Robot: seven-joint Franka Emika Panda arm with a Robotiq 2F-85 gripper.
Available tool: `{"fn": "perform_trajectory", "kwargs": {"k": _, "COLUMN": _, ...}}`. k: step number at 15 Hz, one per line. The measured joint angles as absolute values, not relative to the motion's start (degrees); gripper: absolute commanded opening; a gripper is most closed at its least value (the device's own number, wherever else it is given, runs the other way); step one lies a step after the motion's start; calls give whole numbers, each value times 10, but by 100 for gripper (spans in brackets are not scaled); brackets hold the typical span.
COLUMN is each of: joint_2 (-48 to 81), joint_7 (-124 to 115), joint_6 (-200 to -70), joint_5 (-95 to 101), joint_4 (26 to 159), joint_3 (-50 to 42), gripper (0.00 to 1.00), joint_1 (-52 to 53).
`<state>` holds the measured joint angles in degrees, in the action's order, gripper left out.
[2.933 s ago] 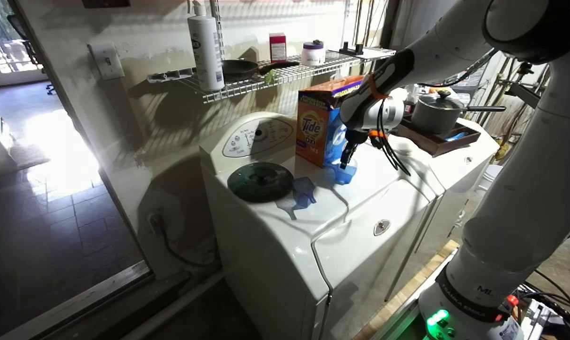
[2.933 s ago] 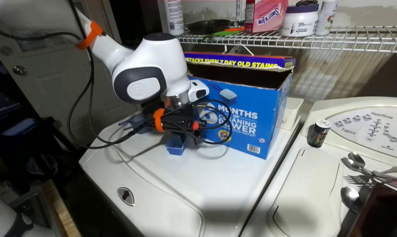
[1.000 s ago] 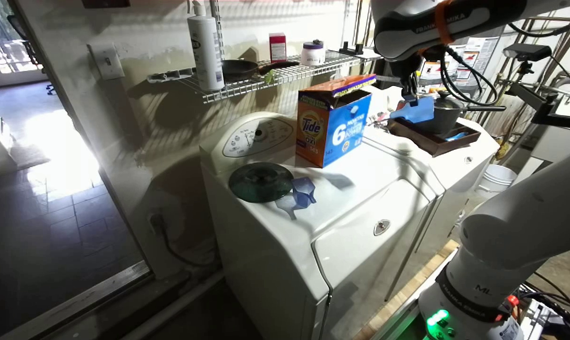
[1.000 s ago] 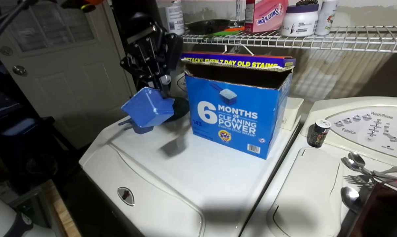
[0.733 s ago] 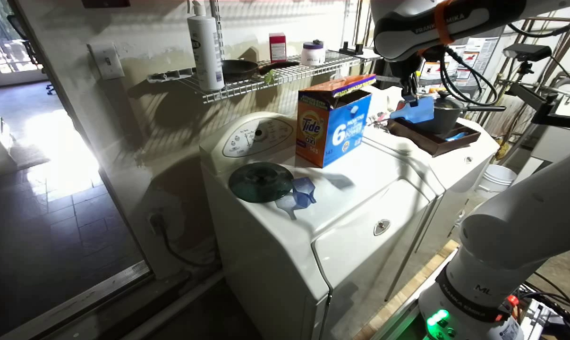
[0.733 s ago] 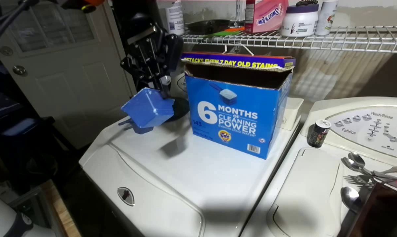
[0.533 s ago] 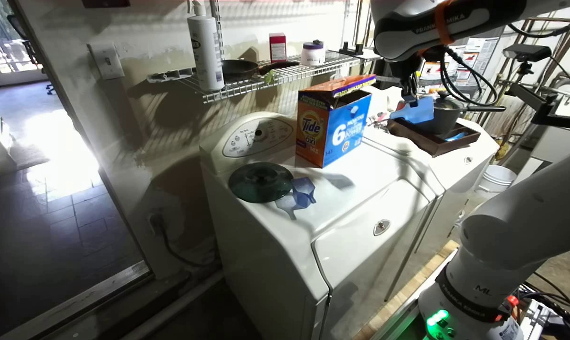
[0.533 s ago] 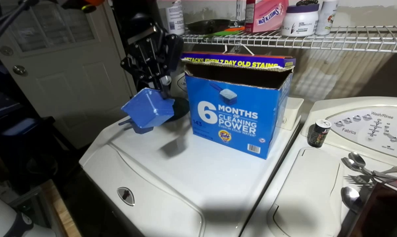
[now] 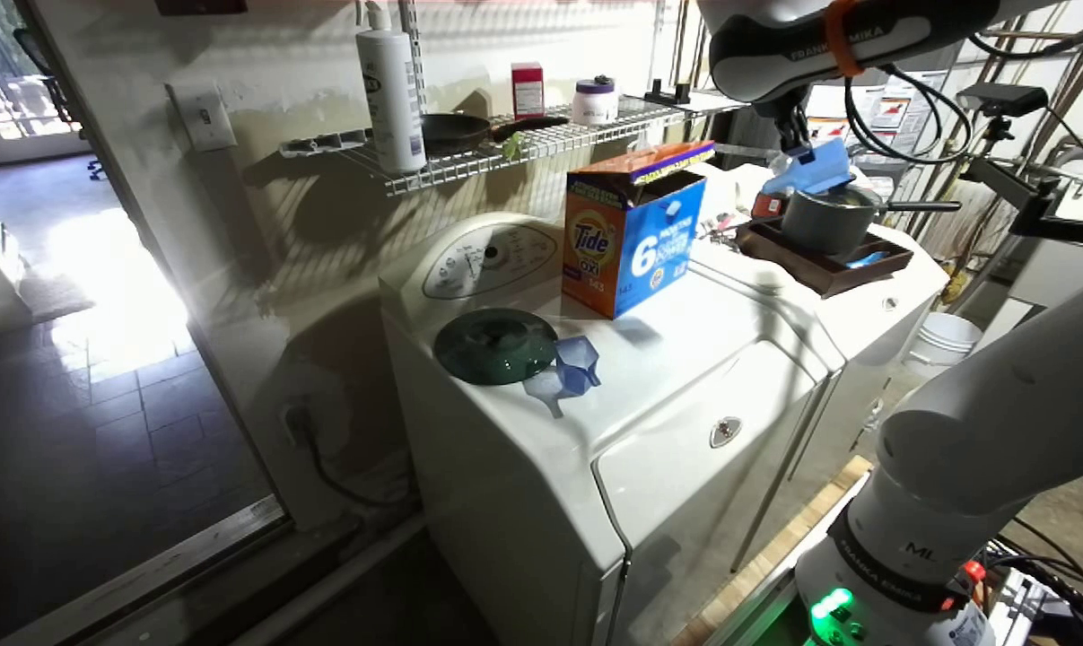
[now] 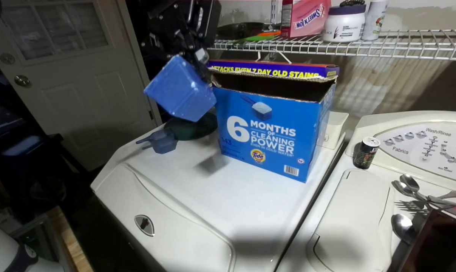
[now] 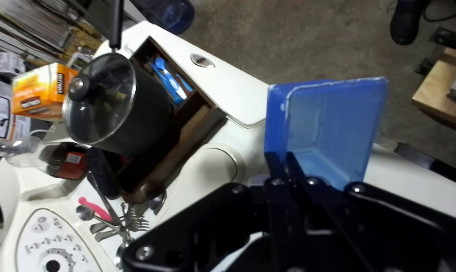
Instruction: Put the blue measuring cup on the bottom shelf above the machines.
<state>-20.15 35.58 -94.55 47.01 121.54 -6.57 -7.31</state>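
Gripper (image 11: 282, 156) pinches the blue measuring cup (image 10: 182, 90) by one wall, cup tilted mid-air, Tide box (image 10: 267, 126) on one machine (image 10: 228, 200), jar (image 10: 343, 28) on bottom shelf (image 10: 413, 49)

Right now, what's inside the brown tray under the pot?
The wrist view shows blue utensils at one end of the brown tray. The lidded pot hides much of the rest; anything beneath it cannot be seen.

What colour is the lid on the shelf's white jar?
Dark purple; the lid shows best in an exterior view.
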Motion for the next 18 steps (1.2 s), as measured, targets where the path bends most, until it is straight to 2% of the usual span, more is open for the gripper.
{"fn": "perform_trajectory", "kwargs": {"k": 14, "joint_2": -18, "joint_7": 415, "joint_6": -940, "joint_5": 788, "joint_4": 1060, "joint_3": -29, "gripper": 1, "joint_1": -34}}
{"fn": "perform_trajectory", "kwargs": {"k": 15, "joint_2": -6, "joint_7": 424, "joint_6": -940, "joint_5": 802, "joint_4": 1051, "joint_3": -27, "gripper": 4, "joint_1": -31}}
{"fn": "perform_trajectory", "kwargs": {"k": 18, "joint_2": 11, "joint_7": 443, "joint_6": -940, "joint_5": 806, "joint_4": 1030, "joint_3": -24, "gripper": 4, "joint_1": -28}}
